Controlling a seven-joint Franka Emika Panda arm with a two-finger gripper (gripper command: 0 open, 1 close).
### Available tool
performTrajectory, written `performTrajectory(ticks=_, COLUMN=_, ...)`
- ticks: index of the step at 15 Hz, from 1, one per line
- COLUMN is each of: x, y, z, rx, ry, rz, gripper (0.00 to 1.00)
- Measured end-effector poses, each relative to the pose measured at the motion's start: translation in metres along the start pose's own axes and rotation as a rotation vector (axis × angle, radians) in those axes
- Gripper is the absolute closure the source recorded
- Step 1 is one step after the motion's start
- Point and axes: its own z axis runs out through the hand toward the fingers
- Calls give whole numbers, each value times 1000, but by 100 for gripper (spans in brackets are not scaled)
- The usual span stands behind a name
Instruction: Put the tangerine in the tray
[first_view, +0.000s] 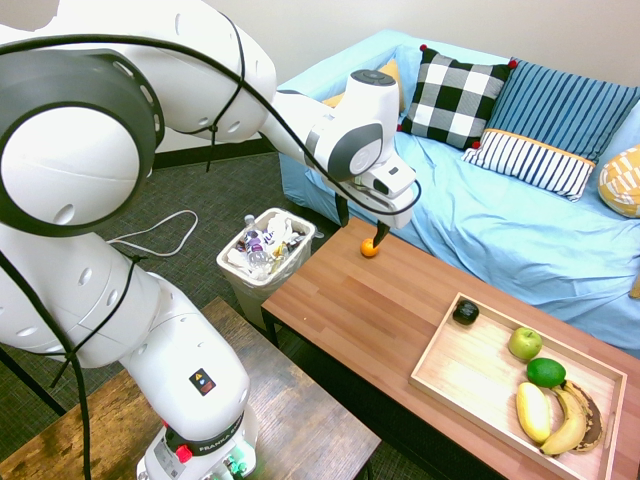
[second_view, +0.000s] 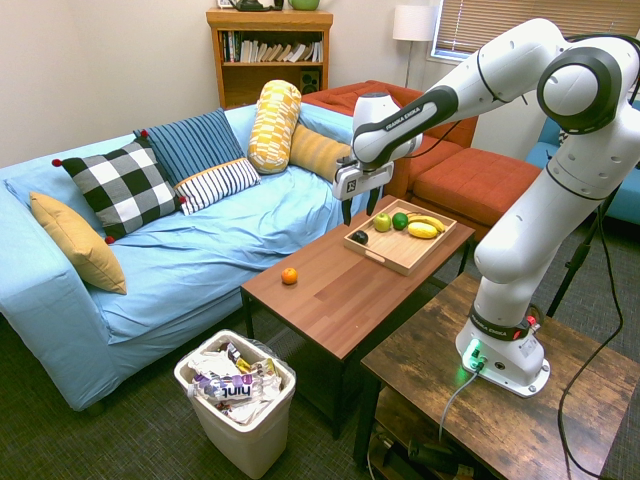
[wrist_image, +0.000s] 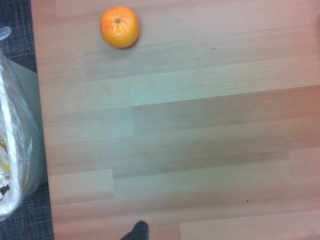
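The tangerine (first_view: 369, 249) (second_view: 289, 275) lies on the wooden coffee table near its end by the sofa; the wrist view shows the tangerine (wrist_image: 119, 26) alone on bare wood. My gripper (first_view: 361, 225) (second_view: 359, 208) hangs open well above the table, on my side of the tangerine, with nothing between its fingers. The light wood tray (first_view: 432, 362) (second_view: 390, 262) sits at the table's other end. It holds a green apple (first_view: 524, 343), a lime (first_view: 545, 372), bananas (first_view: 553, 415) and a small dark fruit (first_view: 465, 312).
A white trash bin (first_view: 265, 252) (second_view: 237, 395) full of wrappers stands on the floor by the table end nearest the tangerine. A blue sofa (first_view: 500, 225) with several pillows runs along the table's far side. A darker wooden table (second_view: 480, 390) bears the arm.
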Motion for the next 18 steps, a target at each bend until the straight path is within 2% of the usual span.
performTrajectory(ticks=3, x=-2, y=-3, z=6, rx=-14, ry=-9, rz=-12, gripper=0)
performTrajectory(ticks=6, x=-4, y=-25, z=21, rx=-8, ry=-5, rz=9, gripper=0)
performTrajectory(ticks=18, x=32, y=-157, z=189, rx=5, ry=26, rz=123, gripper=0)
